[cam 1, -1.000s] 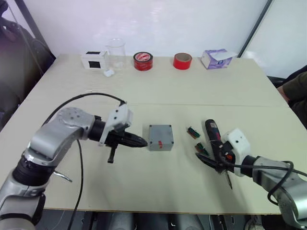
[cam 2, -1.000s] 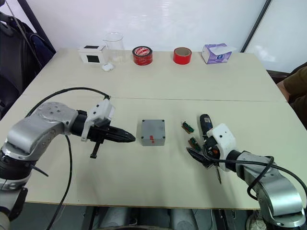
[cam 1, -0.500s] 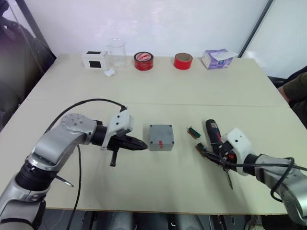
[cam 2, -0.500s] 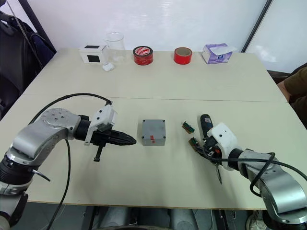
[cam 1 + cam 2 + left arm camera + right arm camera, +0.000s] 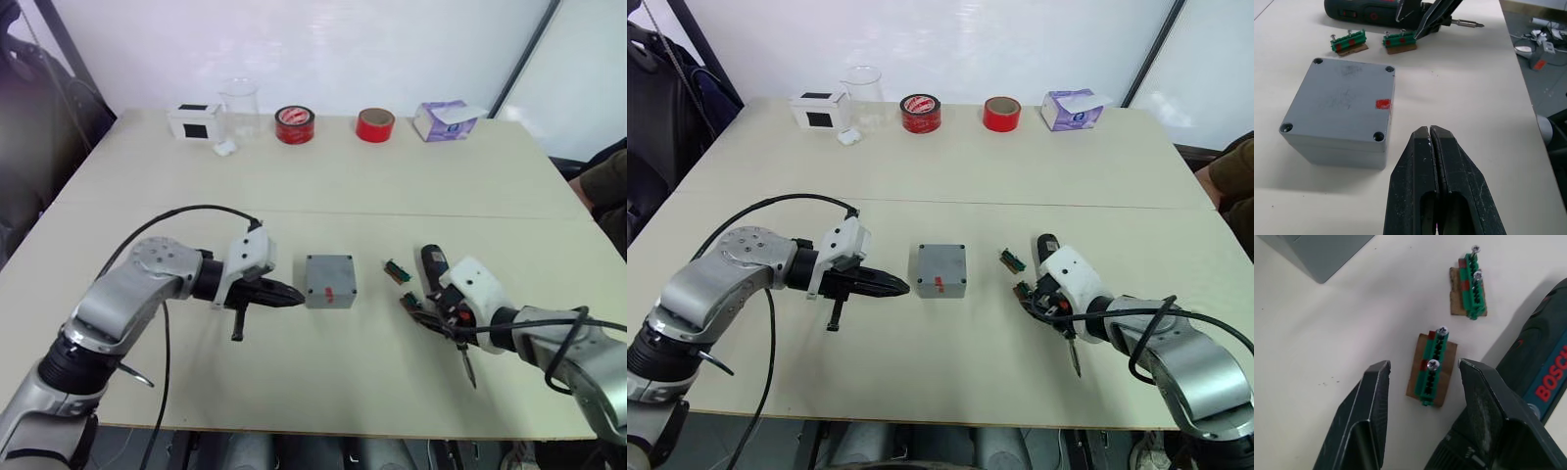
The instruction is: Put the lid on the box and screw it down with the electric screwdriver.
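**One closed box, one screwdriver, two screw strips on the counter**

The wide beige counter (image 5: 323,186) carries everything. Two robot hands work over its near half. The left hand (image 5: 1430,134) has its two black fingers pressed together, their tips pointing at the box from just beside it, not touching. The right hand (image 5: 1422,377) has its fingers spread, straddling one green strip, with the screwdriver right against one finger.

One small square grey plastic box (image 5: 329,281) sits mid-counter between the hands, its flat grey plastic lid (image 5: 1339,95) already lying on top, four corner screw holes showing and one red mark on the side.

One black pen-shaped electric screwdriver (image 5: 435,269) lies on the counter by the right hand, metal bit pointing toward the near edge.

Along the far edge stand one white box with a black panel (image 5: 194,120), one clear beaker (image 5: 238,103), two red tape rolls (image 5: 294,124), and one tissue pack (image 5: 441,119).

Two small green screw-holding strips (image 5: 1434,367) lie between box and screwdriver, each with two screws.
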